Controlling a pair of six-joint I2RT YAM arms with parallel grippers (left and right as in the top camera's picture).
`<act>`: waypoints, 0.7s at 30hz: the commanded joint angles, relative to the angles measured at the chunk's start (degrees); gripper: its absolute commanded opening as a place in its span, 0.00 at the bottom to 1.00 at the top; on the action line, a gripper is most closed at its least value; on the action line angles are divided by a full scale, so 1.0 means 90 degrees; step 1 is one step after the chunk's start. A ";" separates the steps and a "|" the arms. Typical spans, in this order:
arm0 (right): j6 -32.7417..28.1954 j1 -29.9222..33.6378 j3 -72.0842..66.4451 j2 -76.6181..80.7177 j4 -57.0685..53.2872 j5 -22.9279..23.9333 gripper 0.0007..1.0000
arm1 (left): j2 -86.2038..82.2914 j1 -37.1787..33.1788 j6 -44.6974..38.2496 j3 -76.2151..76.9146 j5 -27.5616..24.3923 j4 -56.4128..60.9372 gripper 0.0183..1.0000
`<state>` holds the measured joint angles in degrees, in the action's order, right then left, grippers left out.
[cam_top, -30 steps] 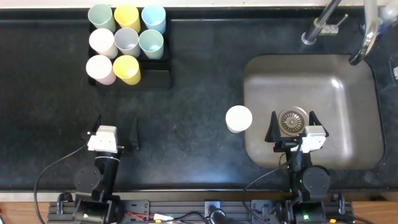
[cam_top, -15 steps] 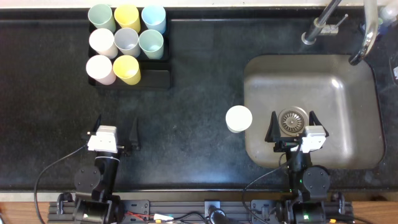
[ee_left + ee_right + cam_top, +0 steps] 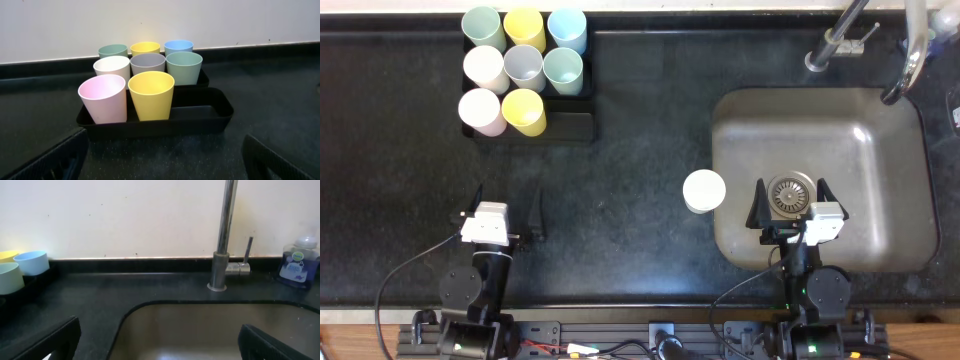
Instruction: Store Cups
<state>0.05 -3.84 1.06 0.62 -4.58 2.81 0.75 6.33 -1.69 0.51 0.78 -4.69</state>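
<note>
Up in the upper left of the top view sits the black tray, and it's nearly full: eight cups standing upright in three rows. Back row: green cup, yellow cup, blue cup. Middle row: white cup, grey cup, teal cup. Front row: pink cup and front yellow cup side by side, and to their right one compartment shows bare tray floor.

Now the straggler: the lone white cup stands on the dark desk right of centre, just beside the left rim of the steel sink and well apart from the tray. Whether its mouth faces up or down, I cannot tell.

The left pincer is at lower left, released, fingers spread wide and gripping nothing. In its wrist view it faces the tray head-on, with the pink and front yellow cups nearest.

The right pincer is at lower right, also released and empty-handed, over the sink with the drain showing between its fingers. Its wrist view looks across the basin to the faucet against the wall, with a blue bottle at the far right of that frame.
</note>
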 commanded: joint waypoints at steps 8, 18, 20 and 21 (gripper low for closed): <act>-0.0027 -0.0010 0.1078 0.0175 -0.0236 -0.0223 1.00 | -0.0066 -0.0034 -0.0100 -0.0007 -0.0080 -0.0017 1.00; -0.0034 -0.0017 0.6426 0.4884 -0.5447 -0.0464 1.00 | -0.0066 -0.0034 -0.0100 -0.0007 -0.0080 -0.0017 1.00; -0.0034 -0.0041 0.7570 0.6008 -0.6159 -0.0146 1.00 | -0.0066 -0.0034 -0.0100 -0.0007 -0.0080 -0.0017 1.00; -0.0034 -0.0056 0.8034 0.6438 -0.6433 -0.0002 1.00 | -0.0066 -0.0034 -0.0100 -0.0007 -0.0080 -0.0017 1.00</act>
<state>-0.03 -3.86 63.51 48.66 -59.09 -0.64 0.73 6.33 -1.72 0.51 0.60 -4.73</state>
